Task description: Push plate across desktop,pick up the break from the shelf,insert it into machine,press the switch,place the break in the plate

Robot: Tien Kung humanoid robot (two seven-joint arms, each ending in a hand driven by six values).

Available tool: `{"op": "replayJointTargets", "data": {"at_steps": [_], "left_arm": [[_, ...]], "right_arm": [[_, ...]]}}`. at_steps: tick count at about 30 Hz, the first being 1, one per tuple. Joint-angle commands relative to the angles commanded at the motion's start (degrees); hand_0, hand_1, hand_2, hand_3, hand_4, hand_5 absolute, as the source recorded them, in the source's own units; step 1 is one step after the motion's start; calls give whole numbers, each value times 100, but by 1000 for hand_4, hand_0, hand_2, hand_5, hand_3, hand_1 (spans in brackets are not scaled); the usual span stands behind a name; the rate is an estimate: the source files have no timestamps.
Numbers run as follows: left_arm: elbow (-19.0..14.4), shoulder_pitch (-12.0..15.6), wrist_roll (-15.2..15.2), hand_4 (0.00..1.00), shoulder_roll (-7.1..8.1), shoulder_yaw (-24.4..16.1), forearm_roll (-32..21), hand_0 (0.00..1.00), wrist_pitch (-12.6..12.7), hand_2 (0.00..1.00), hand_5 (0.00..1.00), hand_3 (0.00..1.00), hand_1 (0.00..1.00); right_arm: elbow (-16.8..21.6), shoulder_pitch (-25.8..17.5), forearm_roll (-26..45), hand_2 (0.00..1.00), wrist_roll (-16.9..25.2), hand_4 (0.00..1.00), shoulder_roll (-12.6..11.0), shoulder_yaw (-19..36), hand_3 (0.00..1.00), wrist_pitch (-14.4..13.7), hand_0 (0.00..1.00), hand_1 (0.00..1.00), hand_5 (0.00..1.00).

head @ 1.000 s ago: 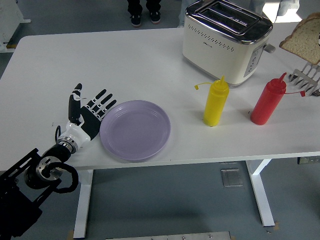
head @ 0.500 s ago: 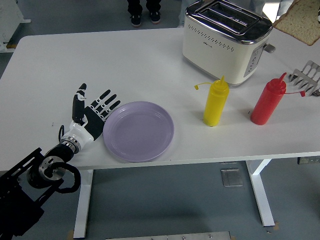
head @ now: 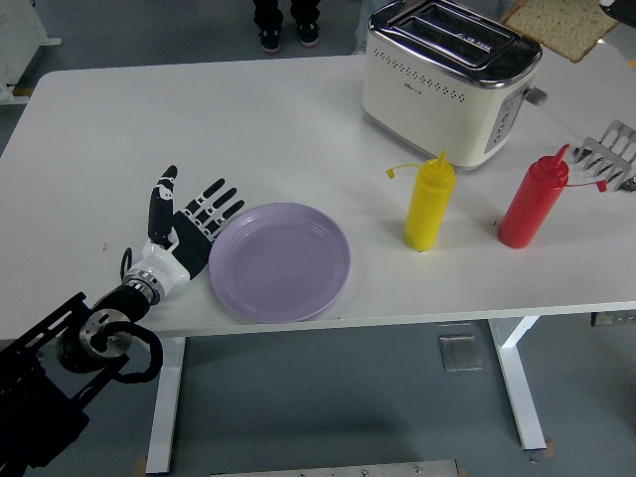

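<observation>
Head view shows the white table (head: 298,109) with two steps of the task running at once. At the far right stands the cream toaster (head: 449,79), its two slots open upward, and just above and to the right of it, at the top edge, a slice of bread (head: 555,22) hangs tilted in the air; a black fingertip of the right hand shows at its right corner, holding it, the rest of the hand cut off by the frame. Compared with the earlier frames the slice has travelled up and leftward from beside the wire shelf (head: 608,157), which now stands empty at the right edge. My judgement is that the next move calls for turning the slice upright and lining it over a slot before lowering. Nearer the front, the lilac plate (head: 280,261) lies by the table's near edge, with the left hand (head: 187,231) flat and released, fingers spread, its fingertips touching the plate's left rim; plate and hand have both slid a little rightward since before. The yellow bottle (head: 429,203) and red bottle (head: 533,203) stand unmoved, well apart from the plate.
</observation>
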Motion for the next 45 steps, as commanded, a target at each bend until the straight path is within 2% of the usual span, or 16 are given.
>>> {"op": "replayJointTargets", "data": {"at_steps": [6, 14, 18, 23, 32, 37, 45], "left_arm": [[-76, 15, 17, 798, 31, -98, -50, 839, 11, 718, 998, 702, 768], [-327, 163, 60, 797, 169, -554, -183, 835, 30, 716, 998, 700, 763], [-440, 279, 62, 797, 253, -860, -193, 835, 45, 716, 998, 700, 763], [-579, 448, 82, 797, 359, -1291, -166, 835, 43, 716, 998, 700, 762], [-791, 726, 107, 798, 524, -2045, -144, 833, 36, 713, 998, 697, 760], [-840, 795, 100, 798, 571, -2213, -127, 833, 35, 713, 998, 697, 760], [-840, 806, 95, 799, 595, -2202, -136, 833, 31, 713, 998, 696, 760]], "right_arm": [[-73, 447, 318, 485, -55, 130, -5, -402, 406, -16, 484, 521, 2], [-277, 1124, 922, 486, -306, 137, 95, -890, 408, -68, 481, 517, 2], [-531, 1460, 1018, 486, -445, 137, 239, -1108, 408, -154, 481, 517, 2], [-1043, 1914, 1020, 489, -598, 138, 526, -1425, 410, -261, 475, 516, 2], [-1922, 2396, 977, 497, -792, 141, 1013, -1941, 416, -230, 466, 515, 2], [-2216, 2544, 915, 497, -836, 141, 1226, -2194, 416, -217, 466, 515, 2], [-2563, 2774, 901, 501, -831, 145, 1576, -2456, 421, -265, 459, 513, 2]]}}
